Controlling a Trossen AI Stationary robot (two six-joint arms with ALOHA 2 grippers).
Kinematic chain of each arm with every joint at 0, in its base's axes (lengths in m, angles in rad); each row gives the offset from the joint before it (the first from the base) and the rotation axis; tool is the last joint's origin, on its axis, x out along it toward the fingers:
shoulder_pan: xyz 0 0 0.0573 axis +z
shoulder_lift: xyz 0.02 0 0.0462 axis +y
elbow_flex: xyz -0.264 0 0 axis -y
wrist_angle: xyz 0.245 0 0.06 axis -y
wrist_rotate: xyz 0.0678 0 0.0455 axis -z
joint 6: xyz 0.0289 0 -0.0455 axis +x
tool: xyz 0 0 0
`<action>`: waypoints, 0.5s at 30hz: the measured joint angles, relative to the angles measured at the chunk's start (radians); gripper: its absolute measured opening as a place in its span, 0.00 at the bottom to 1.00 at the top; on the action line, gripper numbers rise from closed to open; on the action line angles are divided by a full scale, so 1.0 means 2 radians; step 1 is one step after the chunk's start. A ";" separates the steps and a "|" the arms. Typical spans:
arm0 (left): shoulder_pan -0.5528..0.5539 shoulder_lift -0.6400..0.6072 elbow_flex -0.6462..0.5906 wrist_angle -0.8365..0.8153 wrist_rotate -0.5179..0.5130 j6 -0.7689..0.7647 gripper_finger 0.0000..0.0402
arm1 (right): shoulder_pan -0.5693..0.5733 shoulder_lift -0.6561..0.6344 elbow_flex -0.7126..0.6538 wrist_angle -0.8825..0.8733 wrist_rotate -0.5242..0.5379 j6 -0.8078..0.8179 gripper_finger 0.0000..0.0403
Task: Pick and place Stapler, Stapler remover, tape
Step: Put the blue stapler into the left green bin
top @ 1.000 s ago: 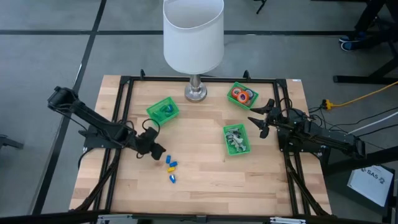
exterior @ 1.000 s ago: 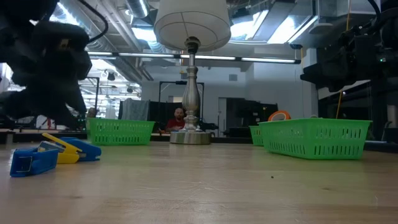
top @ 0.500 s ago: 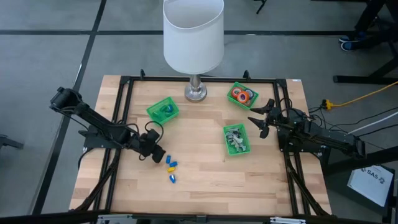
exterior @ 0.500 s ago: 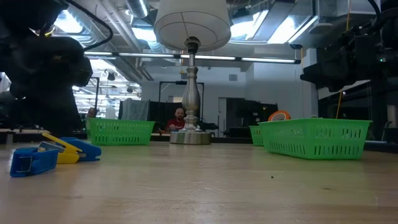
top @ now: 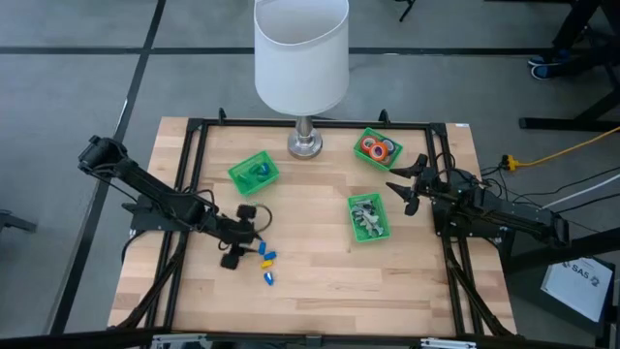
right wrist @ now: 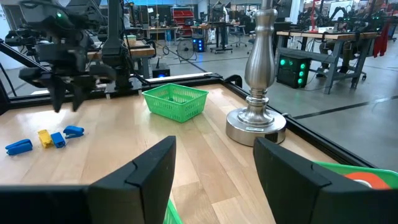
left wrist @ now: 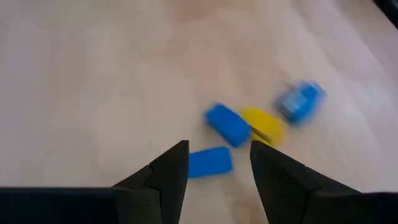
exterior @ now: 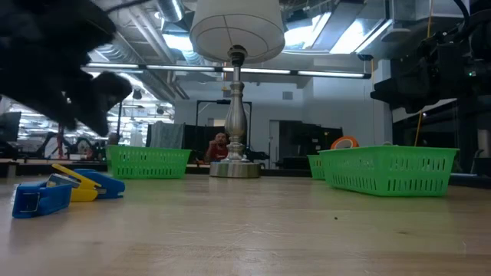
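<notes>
Most of the sorting looks finished, judging from how things lie. The tape (top: 377, 148) rolls, red and orange rings among them, sit together in the green bin (top: 392, 137) near the far right corner of the tabletop, just beside the lamp base (top: 305, 144). The silvery claw-shaped staple removers (top: 366, 217) fill a second green bin (top: 382, 212) toward the right edge, about midway along it. A third green bin (top: 251, 165), on the far left part of the tabletop, already holds something blue, probably one or more of the staplers. What appears to be left are the small blue and yellow staplers (top: 266, 259) lying loose on the bare wood toward the left near part of the tabletop, four pieces in the left wrist view, close together. The left gripper (top: 239, 234) hovers just beside this cluster with its jaws apart and nothing between them; one blue stapler (left wrist: 210, 162) shows in the gap between the fingers, though contact cannot be made out. The right gripper (top: 405, 184) waits near the right edge between the two right-hand bins, jaws wide apart and holding nothing.
</notes>
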 joint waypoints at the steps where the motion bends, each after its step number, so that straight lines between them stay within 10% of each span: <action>1: 0.000 0.000 0.000 -0.002 0.019 0.050 0.42 | 0.000 0.000 0.000 0.000 0.000 0.000 0.55; 15: 0.036 0.069 0.091 -0.153 0.031 0.421 0.42 | 0.000 0.000 0.000 0.000 0.000 0.000 0.55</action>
